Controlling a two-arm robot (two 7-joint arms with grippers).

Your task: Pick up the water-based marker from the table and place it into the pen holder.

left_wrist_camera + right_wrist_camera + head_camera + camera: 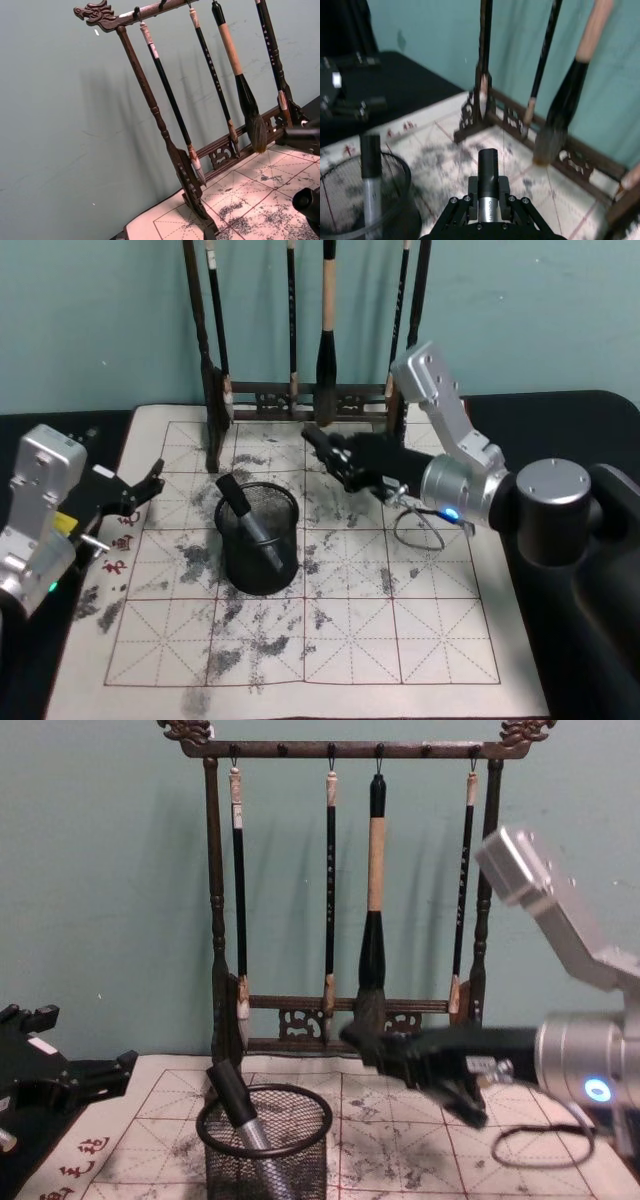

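We are holding the water-based marker (487, 167) clenched in the fingers of the right gripper (487, 202). It is lying nearly level above the inked mat (350, 640), just right of the pen holder (240, 570) and in front of the brush rack (212, 920). We are judging this the carry step. The next move calls for bringing the marker over the rim and tipping it down, clear of the second marker (250, 520) leaning inside. The left gripper (140, 490) is idling by the mat's left edge.
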